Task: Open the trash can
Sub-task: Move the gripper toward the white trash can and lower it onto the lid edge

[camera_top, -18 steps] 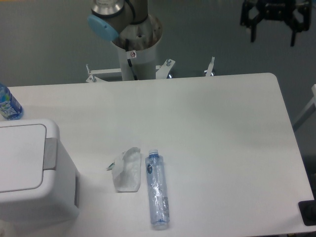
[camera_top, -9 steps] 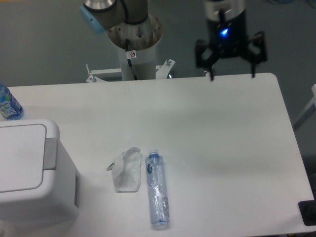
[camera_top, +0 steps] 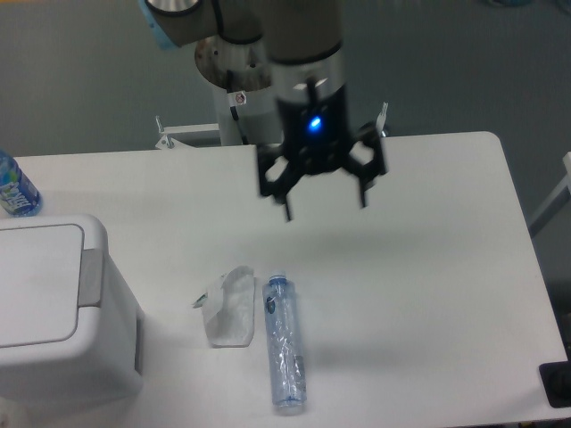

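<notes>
Here the trash can (camera_top: 53,312) sits well left of the spread pincer (camera_top: 324,203).

Trash can (camera_top: 53,303) cut off by the frame at 8 o'clock; blue-labelled bottle (camera_top: 15,189) cropped at 9 o'clock; arm's upper part (camera_top: 268,27) out of frame at 12.

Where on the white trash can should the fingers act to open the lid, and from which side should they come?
Probably the grey push tab on the rim of the trash can, beside the closed flat lid. It faces upward at the edge nearest the table's middle, so coming from above looks best. The gripper hangs open above the table, well away from it.
</notes>
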Robot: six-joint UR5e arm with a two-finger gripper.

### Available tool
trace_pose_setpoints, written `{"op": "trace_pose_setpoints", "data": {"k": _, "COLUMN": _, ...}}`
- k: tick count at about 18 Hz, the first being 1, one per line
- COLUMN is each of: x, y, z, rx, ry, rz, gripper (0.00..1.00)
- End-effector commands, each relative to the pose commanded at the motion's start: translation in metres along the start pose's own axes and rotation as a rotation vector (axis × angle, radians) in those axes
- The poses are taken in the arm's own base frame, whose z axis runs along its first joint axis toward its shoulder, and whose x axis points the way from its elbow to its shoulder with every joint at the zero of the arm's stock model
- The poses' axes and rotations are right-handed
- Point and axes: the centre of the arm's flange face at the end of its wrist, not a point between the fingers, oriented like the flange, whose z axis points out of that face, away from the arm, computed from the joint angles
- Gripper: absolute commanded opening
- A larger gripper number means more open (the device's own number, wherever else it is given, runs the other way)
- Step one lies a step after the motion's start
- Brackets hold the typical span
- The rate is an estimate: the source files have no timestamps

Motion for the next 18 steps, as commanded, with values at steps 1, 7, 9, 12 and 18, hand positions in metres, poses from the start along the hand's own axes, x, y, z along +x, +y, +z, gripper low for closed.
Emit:
{"op": "trace_pose_setpoints", "data": {"k": 1, "x": 0.005, "y": -0.004, "z": -0.001, "rx": 0.005, "ry": 0.007, "rz": -0.038, "gripper": 1.00}}
{"op": "trace_pose_setpoints", "data": {"k": 7, "x": 0.063, "y": -0.005, "z": -0.019, "rx": 0.040, "ry": 0.089, "rz": -0.085, "gripper": 1.00}}
{"op": "trace_pose_setpoints", "data": {"k": 9, "x": 0.071, "y": -0.005, "z": -0.022, "rx": 0.043, "ry": 0.122, "rz": -0.119, "gripper": 1.00}}
{"op": "trace_pose_setpoints", "data": {"k": 12, "x": 0.093, "y": -0.002, "z": -0.011, "rx": 0.022, "ry": 0.139, "rz": -0.105, "gripper": 1.00}}
{"op": "trace_pose_setpoints", "data": {"k": 18, "x": 0.116, "y": 0.000, "z": -0.008, "rx": 0.034, "ry": 0.154, "rz": -0.161, "gripper": 1.00}}
